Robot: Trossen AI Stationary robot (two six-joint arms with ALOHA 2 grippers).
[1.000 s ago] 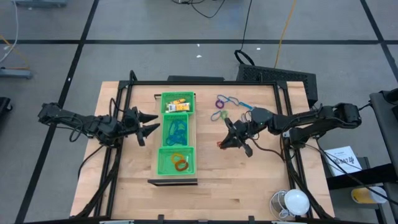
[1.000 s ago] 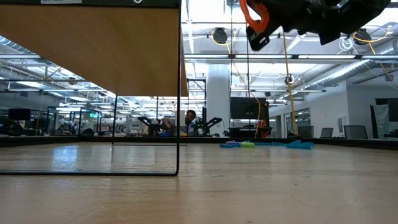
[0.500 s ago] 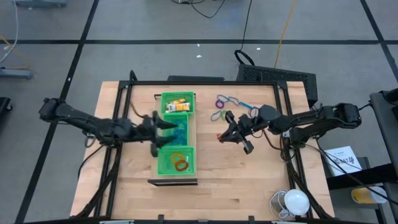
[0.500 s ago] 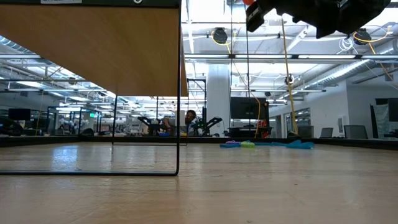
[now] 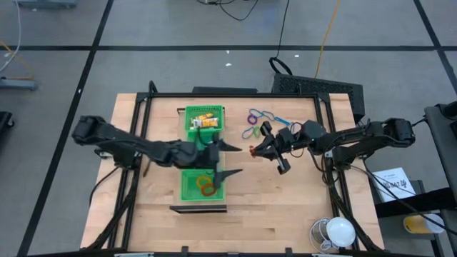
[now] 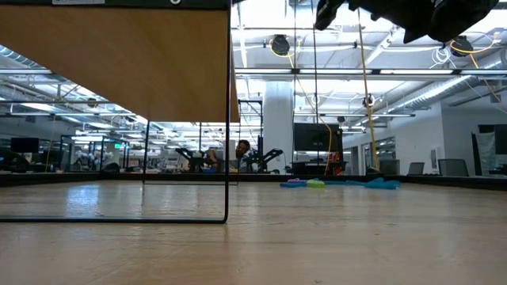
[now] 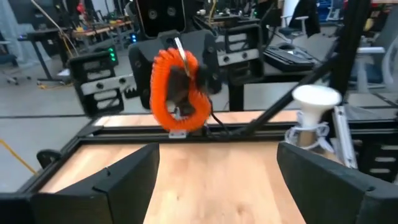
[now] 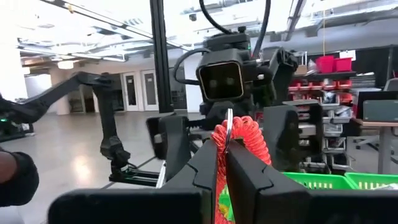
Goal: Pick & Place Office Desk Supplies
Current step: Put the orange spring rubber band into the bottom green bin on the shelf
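1. Left end effector (image 5: 227, 160), fingers spread wide, over the green tray (image 5: 187, 187), frame centre.
2. Right end effector (image 5: 254, 151) clamped on an orange-red coiled loop (image 8: 239, 144), right of tray.
3. Coloured loops (image 5: 258, 119) lying on worktop (image 5: 285, 207), upper centre.

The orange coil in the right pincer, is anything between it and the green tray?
Yes. The left pincer, wide open, hangs over the green tray facing the right pincer, which is shut on the orange coil. Otherwise only bare table lies between.
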